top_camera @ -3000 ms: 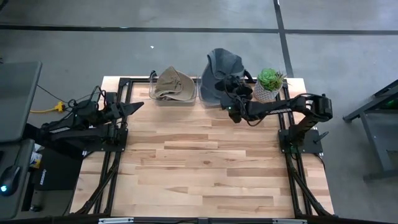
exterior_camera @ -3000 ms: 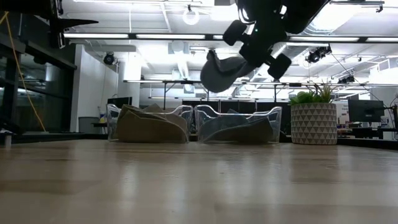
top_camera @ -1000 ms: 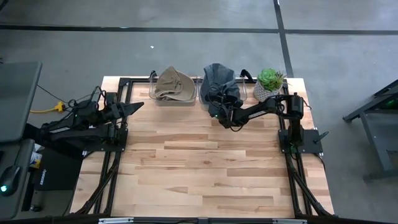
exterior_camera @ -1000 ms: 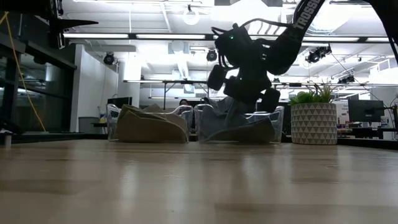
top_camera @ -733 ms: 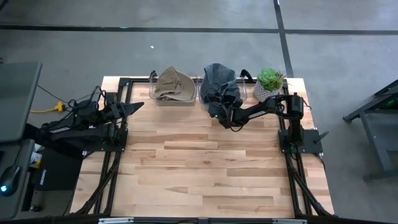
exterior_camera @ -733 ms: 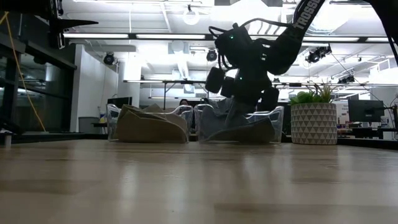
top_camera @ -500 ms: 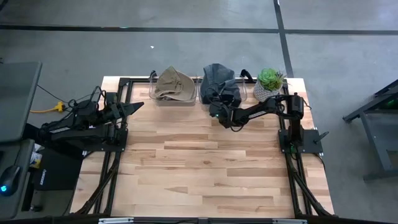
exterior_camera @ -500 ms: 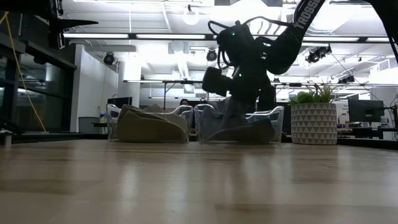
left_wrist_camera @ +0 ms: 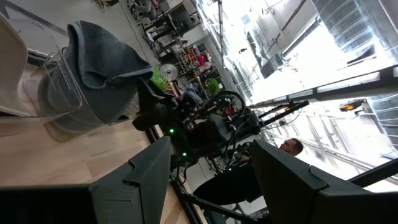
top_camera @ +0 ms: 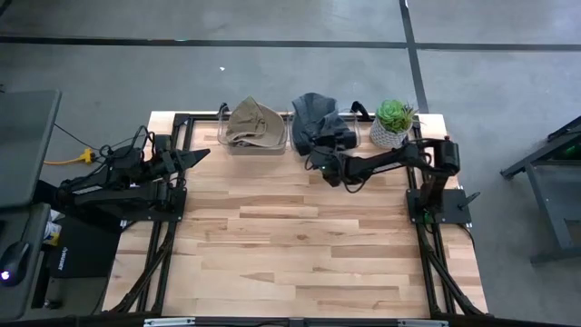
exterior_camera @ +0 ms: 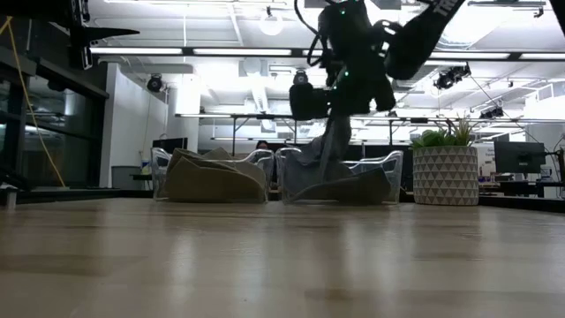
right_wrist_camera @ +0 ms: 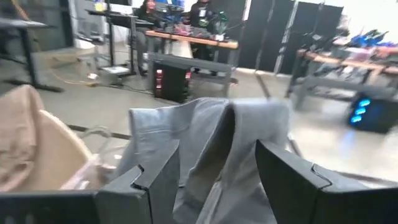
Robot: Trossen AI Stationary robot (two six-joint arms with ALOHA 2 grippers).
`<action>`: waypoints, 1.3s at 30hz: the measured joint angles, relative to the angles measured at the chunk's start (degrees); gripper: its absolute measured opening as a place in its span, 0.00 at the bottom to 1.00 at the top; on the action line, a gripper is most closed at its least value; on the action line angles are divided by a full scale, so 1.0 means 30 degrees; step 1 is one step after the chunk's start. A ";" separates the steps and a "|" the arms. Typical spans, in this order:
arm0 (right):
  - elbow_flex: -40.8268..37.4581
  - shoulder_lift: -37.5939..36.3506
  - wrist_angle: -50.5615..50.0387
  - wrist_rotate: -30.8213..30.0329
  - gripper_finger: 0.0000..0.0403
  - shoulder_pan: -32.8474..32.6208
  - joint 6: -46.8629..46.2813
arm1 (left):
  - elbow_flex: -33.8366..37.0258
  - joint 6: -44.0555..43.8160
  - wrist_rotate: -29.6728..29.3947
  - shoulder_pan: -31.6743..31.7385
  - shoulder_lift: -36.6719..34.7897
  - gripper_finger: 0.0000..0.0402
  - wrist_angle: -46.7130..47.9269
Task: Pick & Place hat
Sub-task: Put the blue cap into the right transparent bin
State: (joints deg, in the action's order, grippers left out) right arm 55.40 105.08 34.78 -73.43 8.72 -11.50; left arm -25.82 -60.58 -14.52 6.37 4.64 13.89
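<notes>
A grey hat (top_camera: 318,123) lies in a clear bin (exterior_camera: 392,168) at the table's far edge. One fold (exterior_camera: 332,141) of the hat rises above the bin's rim. My right gripper (top_camera: 320,156) hangs over the bin's near side. It is open, and the fold (right_wrist_camera: 214,134) stands between and ahead of its fingers. My left gripper (top_camera: 201,154) waits open at the far left, away from the hats. My right gripper has the hat's raised fold (exterior_camera: 330,132) reaching up to its fingers from below. The fingers point nearly level toward the far edge. Whether a finger touches the cloth I cannot tell. The rest of the hat rests in the bin.
A tan hat (top_camera: 252,123) fills a second clear bin (exterior_camera: 159,168) to the left of the grey one. A potted plant (top_camera: 392,123) stands at the far right. The wooden tabletop (top_camera: 290,245) stretches toward the near edge. People sit in the room beyond.
My right gripper has come down toward the bin and turned, shifting slightly toward the table's left. The grey hat's bulk has settled lower into the bin, while one strip of it stays drawn up under the gripper.
</notes>
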 joint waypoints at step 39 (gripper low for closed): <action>0.2633 -1.0552 -1.7524 0.7705 0.50 0.2822 -0.1696 | -0.0007 -0.0116 -0.0066 -0.0002 0.0000 0.52 -0.0011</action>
State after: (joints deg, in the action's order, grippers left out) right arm 63.30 73.42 -17.79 -50.31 17.19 -16.59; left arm -25.85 -60.93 -14.72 6.36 4.64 13.86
